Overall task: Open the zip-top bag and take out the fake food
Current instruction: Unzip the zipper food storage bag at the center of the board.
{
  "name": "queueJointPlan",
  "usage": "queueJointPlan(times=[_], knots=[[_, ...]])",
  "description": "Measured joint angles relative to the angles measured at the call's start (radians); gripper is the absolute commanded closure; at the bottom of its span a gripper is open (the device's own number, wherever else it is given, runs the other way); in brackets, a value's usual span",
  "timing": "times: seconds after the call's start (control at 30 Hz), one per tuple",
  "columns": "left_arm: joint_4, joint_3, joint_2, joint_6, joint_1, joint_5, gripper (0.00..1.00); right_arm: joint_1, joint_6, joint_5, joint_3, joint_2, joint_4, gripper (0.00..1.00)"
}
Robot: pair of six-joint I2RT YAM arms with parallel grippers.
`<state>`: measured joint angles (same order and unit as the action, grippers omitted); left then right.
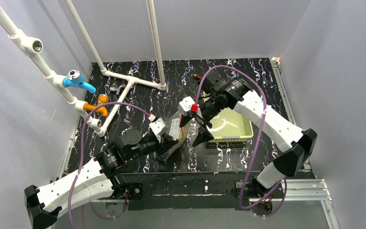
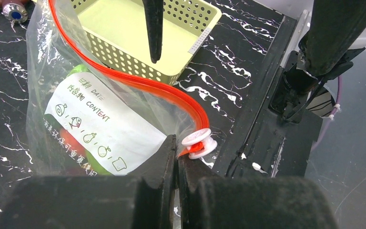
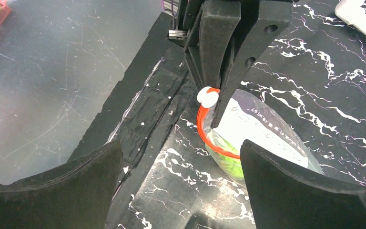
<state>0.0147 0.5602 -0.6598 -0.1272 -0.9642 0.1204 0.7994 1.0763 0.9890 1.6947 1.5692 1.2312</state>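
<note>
Plastic film at the corner of the zip-top bag [image 2: 100,119] sits pinched between the left jaws, which are pressed fully together just beside the white slider [image 2: 199,143] at the end of the red-orange zipper strip [image 2: 138,83]. From that corner the strip curves up and away across the bag's top edge, and the bag's body slopes down onto the black marbled desk [image 2: 0,95]. A white printed label covers much of the bag's near face, and behind it the fake food [image 3: 231,160] shows only as green and red shapes that are too hidden to name piece by piece. The right jaws stand spread wide and hold nothing. In the right wrist view the bag and the slider lie ahead in the gap between them, touching neither. From the left wrist view one right fingertip [image 2: 153,33] hangs over the yellow-green perforated basket [image 2: 190,19], which sits on the desk just behind the bag.
</note>
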Motion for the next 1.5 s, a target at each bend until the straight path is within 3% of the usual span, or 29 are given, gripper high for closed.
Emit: queueJointPlan(times=[0.77,0.97,1.13,1.37,1.5], knots=[[0.024,0.012,-0.039,-0.038,0.027,0.068,1.0,0.047,-0.002,-0.125,0.019,0.005,0.0,0.02],[0.043,0.012,-0.051,-0.051,0.037,0.088,1.0,0.054,-0.008,-0.119,0.071,0.019,-0.001,0.06],[0.054,0.012,-0.05,-0.065,0.04,0.097,1.0,0.072,-0.036,-0.124,0.071,0.026,-0.013,0.18],[0.061,0.012,-0.036,-0.084,0.04,0.085,1.0,0.088,-0.162,-0.124,0.052,0.03,-0.113,0.45],[0.067,0.012,-0.025,-0.095,0.04,0.069,1.0,0.093,-0.234,-0.128,0.032,0.031,-0.174,0.54]])
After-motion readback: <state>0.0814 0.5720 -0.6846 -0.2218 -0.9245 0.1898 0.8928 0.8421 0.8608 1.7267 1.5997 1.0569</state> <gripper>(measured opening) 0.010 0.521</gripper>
